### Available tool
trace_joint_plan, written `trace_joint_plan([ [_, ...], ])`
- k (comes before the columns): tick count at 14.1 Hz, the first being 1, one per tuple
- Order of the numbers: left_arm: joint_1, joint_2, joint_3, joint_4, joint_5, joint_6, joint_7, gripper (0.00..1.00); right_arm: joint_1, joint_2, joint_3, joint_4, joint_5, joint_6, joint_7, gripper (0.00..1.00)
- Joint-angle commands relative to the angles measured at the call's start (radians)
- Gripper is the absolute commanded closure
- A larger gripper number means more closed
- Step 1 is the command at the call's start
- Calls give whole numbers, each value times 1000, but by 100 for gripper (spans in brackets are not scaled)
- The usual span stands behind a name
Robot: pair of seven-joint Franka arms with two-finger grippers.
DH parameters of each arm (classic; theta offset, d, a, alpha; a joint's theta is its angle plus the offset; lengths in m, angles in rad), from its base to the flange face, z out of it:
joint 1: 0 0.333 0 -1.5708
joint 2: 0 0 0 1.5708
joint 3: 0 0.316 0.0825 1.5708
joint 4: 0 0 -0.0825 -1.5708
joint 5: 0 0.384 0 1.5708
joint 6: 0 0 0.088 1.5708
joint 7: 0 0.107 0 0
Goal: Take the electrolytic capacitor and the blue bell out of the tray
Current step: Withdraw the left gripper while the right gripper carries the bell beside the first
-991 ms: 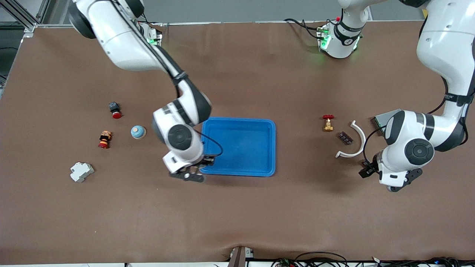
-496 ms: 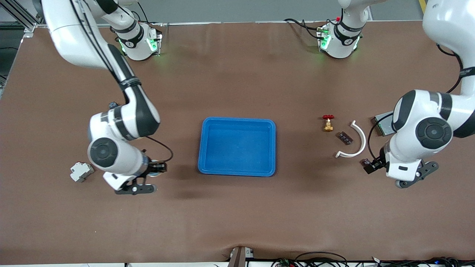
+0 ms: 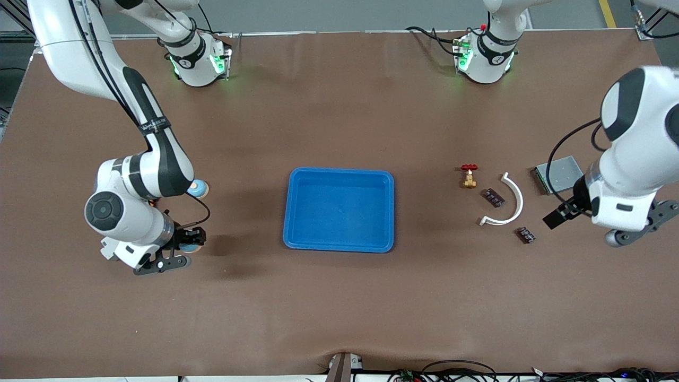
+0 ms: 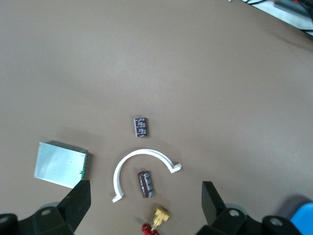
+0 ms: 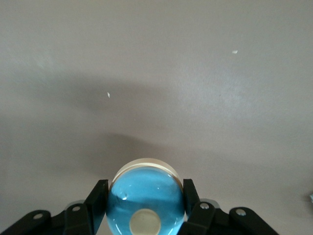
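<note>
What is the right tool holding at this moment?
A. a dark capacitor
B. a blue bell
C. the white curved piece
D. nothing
B: in the right wrist view the right tool is shut on the round blue bell, its fingers pressing either side of it.

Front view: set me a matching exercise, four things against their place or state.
Things:
1. left tool
2. right tool
3. tray
4. curved white piece

Places or states:
a. shut on a blue bell
b. blue, in the middle of the table
c. open, over the left arm's end of the table
d. curves around a capacitor

Pairs: 1-c, 2-a, 3-b, 4-d
</note>
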Motion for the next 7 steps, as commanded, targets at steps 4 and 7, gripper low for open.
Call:
trace_joint_plan([
  [4, 22, -142, 5, -16, -111, -108, 180, 0, -79, -82, 12, -287, 8, 271, -131, 100],
  [7, -99, -197, 205, -22, -177, -149, 350, 0, -88, -84, 12, -321, 5, 295, -137, 100],
])
